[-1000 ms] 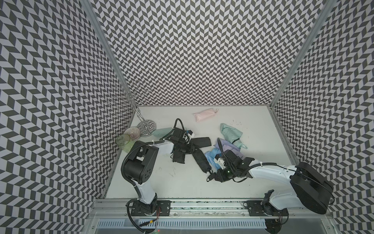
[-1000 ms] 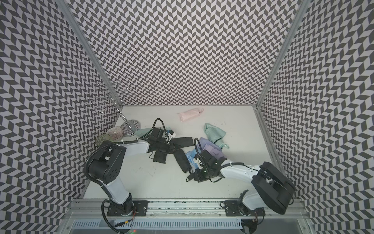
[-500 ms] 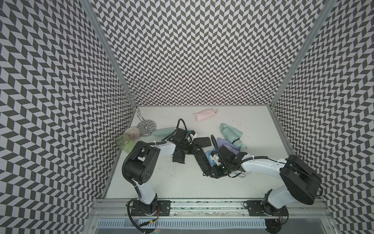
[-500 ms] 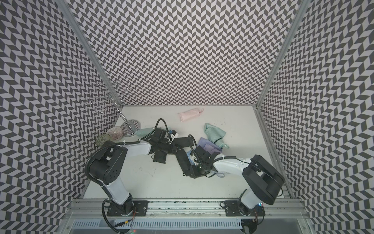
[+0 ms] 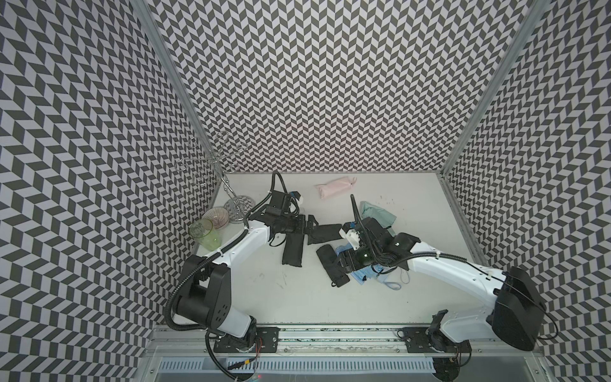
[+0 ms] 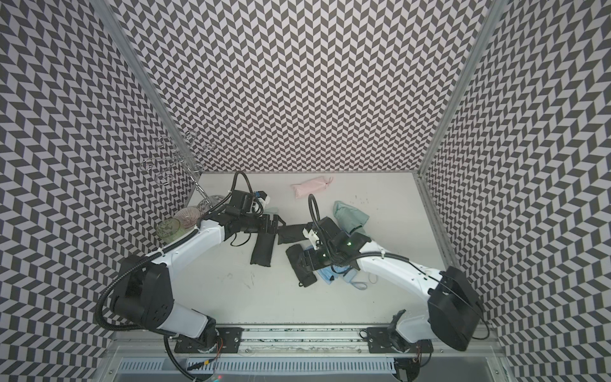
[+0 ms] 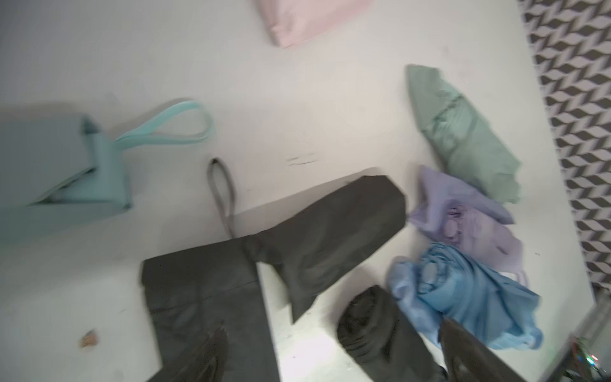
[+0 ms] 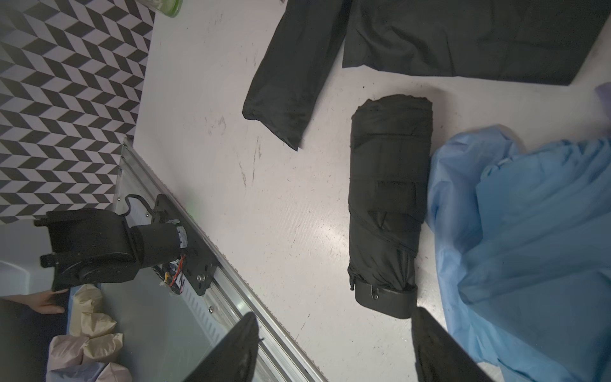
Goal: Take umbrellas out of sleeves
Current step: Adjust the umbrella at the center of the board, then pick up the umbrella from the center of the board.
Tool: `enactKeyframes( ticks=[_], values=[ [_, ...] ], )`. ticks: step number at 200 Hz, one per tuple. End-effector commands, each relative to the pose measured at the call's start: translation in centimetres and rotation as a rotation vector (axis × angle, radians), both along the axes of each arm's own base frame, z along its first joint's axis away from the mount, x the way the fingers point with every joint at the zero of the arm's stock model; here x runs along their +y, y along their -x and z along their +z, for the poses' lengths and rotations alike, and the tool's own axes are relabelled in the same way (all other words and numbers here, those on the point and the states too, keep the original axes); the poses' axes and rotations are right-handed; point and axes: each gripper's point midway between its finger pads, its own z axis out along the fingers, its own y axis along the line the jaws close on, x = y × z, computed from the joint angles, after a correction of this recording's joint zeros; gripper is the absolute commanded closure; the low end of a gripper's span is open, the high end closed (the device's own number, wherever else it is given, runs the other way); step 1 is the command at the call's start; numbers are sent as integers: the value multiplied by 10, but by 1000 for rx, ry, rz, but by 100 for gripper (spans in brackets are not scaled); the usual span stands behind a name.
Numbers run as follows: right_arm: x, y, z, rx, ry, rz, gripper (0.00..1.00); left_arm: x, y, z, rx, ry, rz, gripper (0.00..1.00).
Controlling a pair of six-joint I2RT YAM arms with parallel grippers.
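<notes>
A rolled black umbrella (image 5: 330, 264) (image 6: 299, 261) (image 8: 386, 198) lies bare on the white table, and two flat black sleeves (image 5: 292, 251) (image 5: 325, 231) lie beside it. My left gripper (image 5: 310, 225) (image 7: 337, 357) hangs open over the sleeves, holding nothing. The right gripper (image 5: 344, 264) (image 8: 334, 350) is open at the umbrella's handle end, whose cap sits just ahead of the fingers. A light blue umbrella (image 5: 367, 281) (image 8: 529, 231) lies under the right wrist. The left wrist view also shows a lavender umbrella (image 7: 463, 225), a mint umbrella (image 7: 463, 132) (image 7: 66, 172) and a pink umbrella (image 5: 334, 188).
A clear green glass (image 5: 206, 233), a ribbed glass bowl (image 5: 216, 216) and a wire stand (image 5: 228, 185) crowd the left wall. The metal rail (image 5: 330, 330) runs along the table's front edge. Patterned walls close in three sides.
Both grippers have opened. The right gripper has shifted a little toward the back left beside the black umbrella. The left wrist stays over the black sleeves.
</notes>
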Motion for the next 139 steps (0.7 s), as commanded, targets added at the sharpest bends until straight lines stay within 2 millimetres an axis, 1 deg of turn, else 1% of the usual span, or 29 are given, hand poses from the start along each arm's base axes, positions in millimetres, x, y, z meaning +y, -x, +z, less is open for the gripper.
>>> enactKeyframes(
  ticks=[1,13,31,62,105,139],
  values=[
    [5,-5,-2,-16,21,46,28,31,7,-32,88,-109,45,0],
    [7,-9,-3,-18,24,52,28,33,7,-38,94,-124,39,0],
    [9,-9,-7,-4,32,70,28,33,10,-52,115,-126,31,0],
    [10,-11,-11,4,30,71,28,34,12,-77,158,-145,23,4],
    [11,-11,-12,8,8,60,28,39,9,-99,185,-200,19,12],
    [11,-10,-13,14,-14,50,28,33,9,-111,194,-238,-9,15]
  ],
)
